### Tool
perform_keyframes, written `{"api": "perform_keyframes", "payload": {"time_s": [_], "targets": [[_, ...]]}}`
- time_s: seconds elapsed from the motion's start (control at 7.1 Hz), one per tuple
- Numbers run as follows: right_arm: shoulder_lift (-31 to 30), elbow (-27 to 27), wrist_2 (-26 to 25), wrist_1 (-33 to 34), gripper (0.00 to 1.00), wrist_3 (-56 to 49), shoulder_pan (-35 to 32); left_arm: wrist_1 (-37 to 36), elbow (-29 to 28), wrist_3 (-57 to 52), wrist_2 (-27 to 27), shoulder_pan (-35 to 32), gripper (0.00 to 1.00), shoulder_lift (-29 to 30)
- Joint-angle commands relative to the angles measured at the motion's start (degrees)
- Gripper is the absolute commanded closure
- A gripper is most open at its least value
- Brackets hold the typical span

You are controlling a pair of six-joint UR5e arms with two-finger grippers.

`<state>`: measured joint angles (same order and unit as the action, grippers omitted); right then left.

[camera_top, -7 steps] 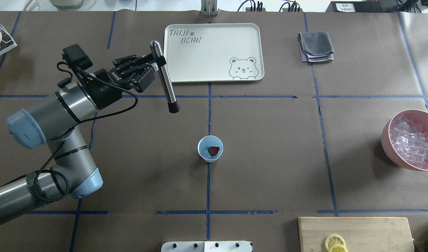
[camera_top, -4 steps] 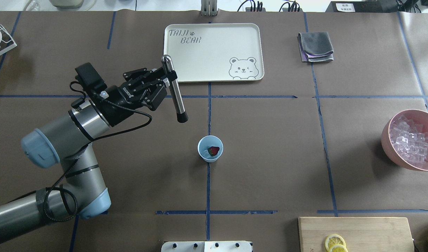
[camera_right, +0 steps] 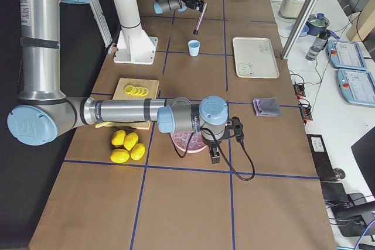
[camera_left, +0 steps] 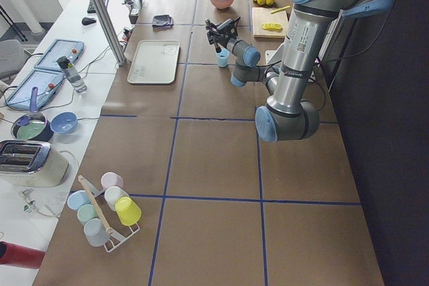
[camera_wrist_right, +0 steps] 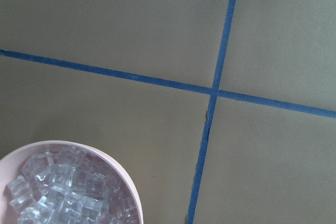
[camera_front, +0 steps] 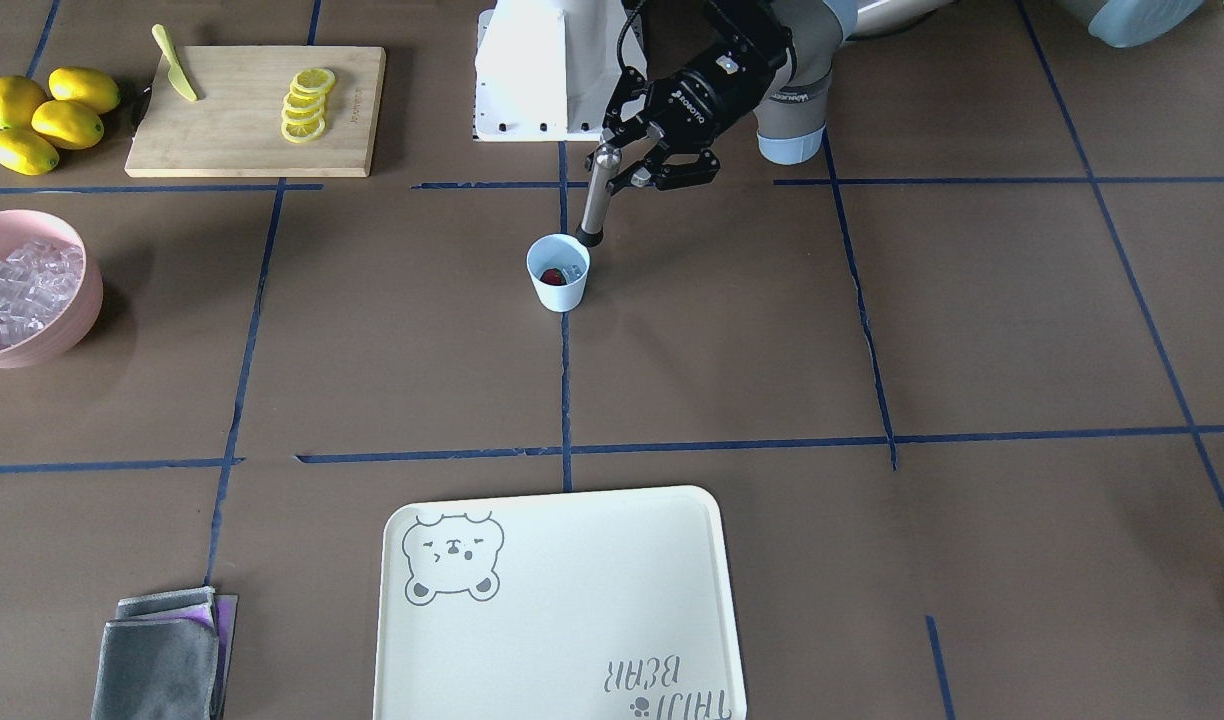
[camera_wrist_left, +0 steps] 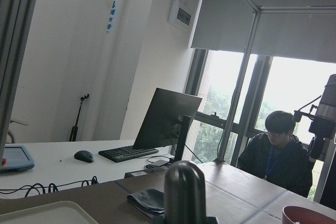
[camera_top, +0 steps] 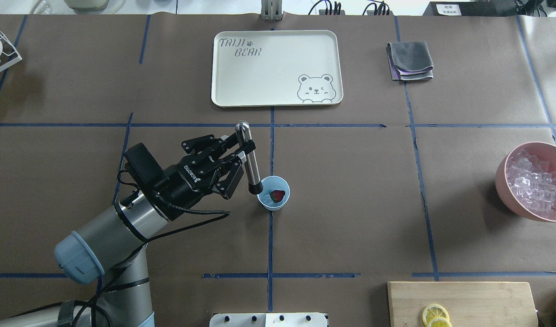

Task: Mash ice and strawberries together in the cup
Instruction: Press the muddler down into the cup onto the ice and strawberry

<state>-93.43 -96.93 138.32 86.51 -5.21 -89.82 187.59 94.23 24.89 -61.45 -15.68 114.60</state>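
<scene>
Our left tool (camera_top: 242, 152) clenches the steel muddler (camera_top: 250, 163), its black tip just over the rim of the pale-blue cup (camera_top: 263, 202) mid-surface, the strawberry (camera_top: 277, 195) inside. We judge it best to centre the tip over the berry and press straight down, lest the light cup topple. The right tool (camera_right: 214, 156) hangs by the pink bowl (camera_top: 503, 181) of ice (camera_top: 532, 181); its grip is empty, though whether open or shut we cannot tell. Brown paper and blue tape cover the surface; a person (camera_wrist_left: 275, 156) sits by the windows.

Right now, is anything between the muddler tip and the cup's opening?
Nothing visible. The left pincer holds the muddler with its tip by the rim of the cup; the cup's mouth is uncovered, with the strawberry inside.
</scene>
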Motion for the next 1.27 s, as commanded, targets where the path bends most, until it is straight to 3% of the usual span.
{"api": "perform_keyframes", "payload": {"time_s": [0.0, 0.85, 1.13], "targets": [[0.0, 0.07, 0.11, 0.07, 0.01, 0.02, 0.0, -0.82, -0.54, -0.54, 0.54, 1.08, 1.0, 0.18], [0.09, 0.51, 0.02, 0.07, 0.01, 0.02, 0.0, -3.11, -4.31, -0.11, 0.63, 1.96, 1.0, 6.06], [0.17, 0.51, 0.02, -0.02, 0.01, 0.02, 0.0, -2.94, -5.2, -0.28, 0.55, 1.88, 1.0, 5.55]]}}
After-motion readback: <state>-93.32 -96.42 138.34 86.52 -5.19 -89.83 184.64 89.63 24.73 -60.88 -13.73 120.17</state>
